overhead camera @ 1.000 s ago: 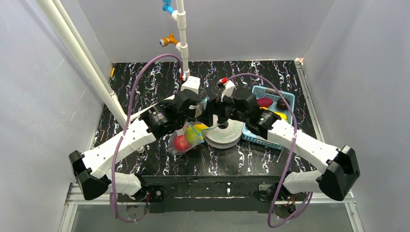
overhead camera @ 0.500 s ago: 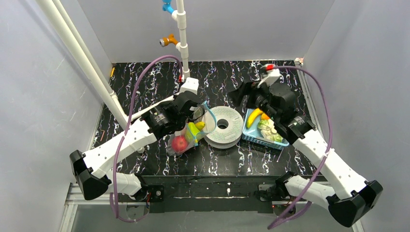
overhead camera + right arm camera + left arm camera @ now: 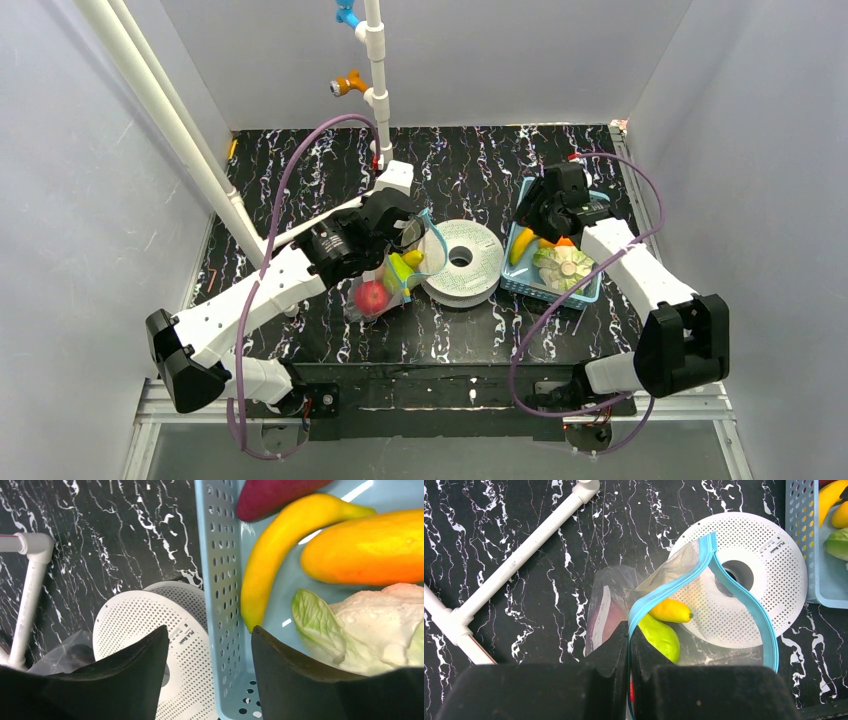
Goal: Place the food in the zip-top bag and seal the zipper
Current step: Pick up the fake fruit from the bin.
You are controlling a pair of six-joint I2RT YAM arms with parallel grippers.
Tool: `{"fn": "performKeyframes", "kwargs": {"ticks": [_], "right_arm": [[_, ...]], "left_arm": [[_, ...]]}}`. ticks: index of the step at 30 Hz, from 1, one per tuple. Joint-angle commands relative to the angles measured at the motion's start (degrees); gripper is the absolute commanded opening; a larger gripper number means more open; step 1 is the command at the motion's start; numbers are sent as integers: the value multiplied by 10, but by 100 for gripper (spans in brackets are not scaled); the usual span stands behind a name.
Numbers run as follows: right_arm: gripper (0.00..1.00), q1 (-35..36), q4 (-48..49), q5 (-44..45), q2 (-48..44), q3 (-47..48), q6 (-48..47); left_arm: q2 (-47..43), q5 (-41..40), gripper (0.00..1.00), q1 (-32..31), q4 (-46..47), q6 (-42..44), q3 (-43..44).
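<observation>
Left tool (image 3: 629, 634) clenches the zipper (image 3: 674, 582) of the bag (image 3: 611, 595); right tool (image 3: 210, 647) hangs released, empty, over the basket (image 3: 220, 555) wall beside the banana (image 3: 280, 545).

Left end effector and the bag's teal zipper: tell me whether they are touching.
Touching. The left wrist view shows the left end effector pinched shut on the zipper, with no gap.

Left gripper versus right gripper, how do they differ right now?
The left gripper is shut, pinching the teal zipper of the zip-top bag; the right gripper stands open, holding nothing. The left gripper is over the bag; the right gripper hangs above the wall of the blue basket, near the banana. Both point down at the table.
</observation>
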Motion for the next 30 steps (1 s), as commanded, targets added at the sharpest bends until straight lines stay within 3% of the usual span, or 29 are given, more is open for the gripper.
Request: {"fn": "performKeyframes", "kwargs": {"ticks": [1, 9, 24, 26, 30], "right_arm": [[62, -22, 39, -27, 13, -24, 43], [48, -32, 22, -39, 110, 0, 29], [47, -32, 22, -34, 178, 0, 7], [43, -32, 23, -33, 173, -2, 3], [25, -32, 14, -33, 160, 5, -17]], "left_arm": [[-12, 2, 0, 3, 2, 1, -1], [-15, 13, 0, 2, 4, -1, -2], [-24, 10, 0, 2, 3, 1, -11], [-25, 10, 0, 3, 3, 0, -13], [-26, 10, 0, 2, 4, -1, -16]]}}
